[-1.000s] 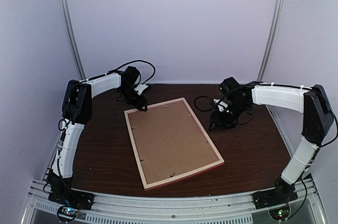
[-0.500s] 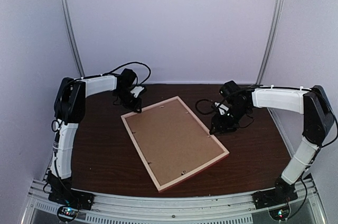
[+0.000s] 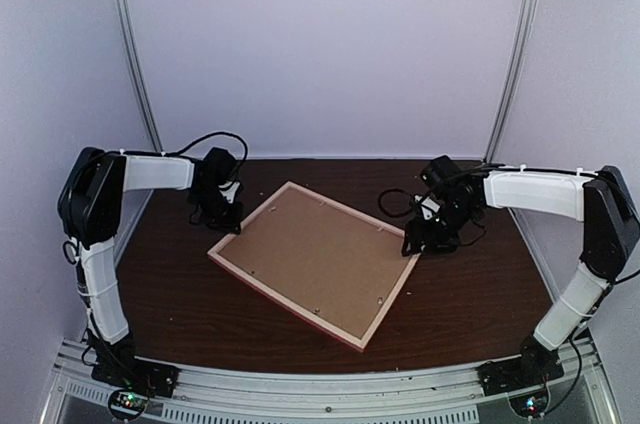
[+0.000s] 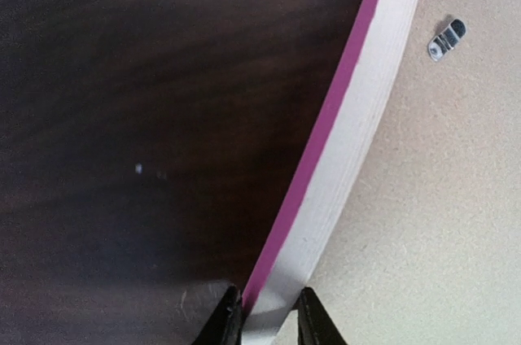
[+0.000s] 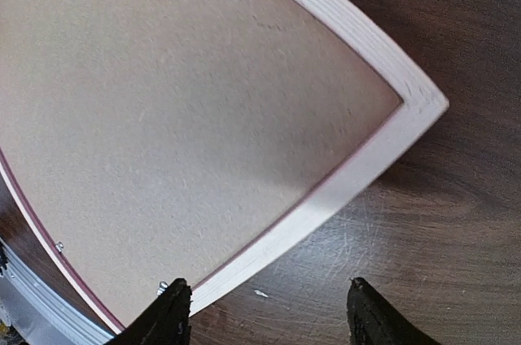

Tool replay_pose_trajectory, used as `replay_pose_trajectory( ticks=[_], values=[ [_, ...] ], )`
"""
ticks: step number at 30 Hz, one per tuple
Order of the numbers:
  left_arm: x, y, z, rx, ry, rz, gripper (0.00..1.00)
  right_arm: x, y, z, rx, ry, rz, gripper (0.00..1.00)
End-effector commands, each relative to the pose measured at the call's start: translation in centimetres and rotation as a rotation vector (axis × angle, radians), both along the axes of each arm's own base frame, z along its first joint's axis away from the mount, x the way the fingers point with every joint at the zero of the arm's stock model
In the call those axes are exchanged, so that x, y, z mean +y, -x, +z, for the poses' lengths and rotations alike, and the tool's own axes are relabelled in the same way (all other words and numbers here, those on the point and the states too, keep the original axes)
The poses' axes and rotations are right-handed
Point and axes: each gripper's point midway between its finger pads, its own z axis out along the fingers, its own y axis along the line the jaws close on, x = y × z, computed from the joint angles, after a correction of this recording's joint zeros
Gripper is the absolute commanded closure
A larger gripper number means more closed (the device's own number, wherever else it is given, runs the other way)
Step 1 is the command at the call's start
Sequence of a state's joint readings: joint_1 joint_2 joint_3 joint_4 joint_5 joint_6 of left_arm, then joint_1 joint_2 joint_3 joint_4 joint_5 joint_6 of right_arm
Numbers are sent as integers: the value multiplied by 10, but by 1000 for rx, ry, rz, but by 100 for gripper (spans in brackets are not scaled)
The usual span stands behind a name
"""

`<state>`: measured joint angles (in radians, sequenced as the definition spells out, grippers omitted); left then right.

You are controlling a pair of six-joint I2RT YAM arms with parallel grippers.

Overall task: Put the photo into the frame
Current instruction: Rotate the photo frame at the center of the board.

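Note:
The frame (image 3: 283, 299) lies back up on the dark table, pale wood rim with a pink edge. A brown backing board (image 3: 315, 259) fills it. The photo is hidden. My left gripper (image 3: 228, 224) is at the frame's left corner. In the left wrist view it (image 4: 267, 312) is shut on the rim (image 4: 358, 117), one finger on each side. My right gripper (image 3: 418, 244) hovers at the right corner. In the right wrist view it (image 5: 266, 296) is open. The rim (image 5: 358, 174) runs between its fingers, one over the board (image 5: 163, 117) and one over the table.
Small metal turn clips (image 4: 447, 39) sit on the backing board near the rim. The frame lies diagonally across the middle of the brown table (image 3: 470, 304). White walls close in the back and both sides. A metal rail (image 3: 320, 384) runs along the near edge.
The left gripper has closed on the rim and dragged that corner left and nearer, turning the frame counter-clockwise in the top view. The right gripper's jaws have widened.

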<state>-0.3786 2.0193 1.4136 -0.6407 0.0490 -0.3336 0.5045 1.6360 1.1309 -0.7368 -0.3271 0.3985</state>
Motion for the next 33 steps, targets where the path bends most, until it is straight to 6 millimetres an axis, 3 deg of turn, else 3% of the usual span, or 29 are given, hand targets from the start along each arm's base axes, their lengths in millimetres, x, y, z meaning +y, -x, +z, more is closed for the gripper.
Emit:
replay_pose_trajectory(
  ticks=[1, 8, 15, 24, 28, 33],
  values=[
    [19, 51, -24, 126, 33, 166, 75, -16, 0, -8, -14, 69, -64, 34],
    [16, 108, -17, 136, 85, 166, 73, -13, 2, -31, 20, 67, -80, 33],
    [2, 169, -29, 211, 87, 132, 71, -4, -6, -42, 25, 34, -86, 36],
    [-18, 225, -13, 220, 72, 64, 60, -28, -12, -58, -2, 186, -89, 46],
    [-21, 237, 1, 188, 110, 38, 53, -33, -18, -58, -29, 234, -48, 59],
    [-14, 219, 22, 80, 62, 19, 34, -34, -28, -56, -49, 268, 2, 72]
  ],
)
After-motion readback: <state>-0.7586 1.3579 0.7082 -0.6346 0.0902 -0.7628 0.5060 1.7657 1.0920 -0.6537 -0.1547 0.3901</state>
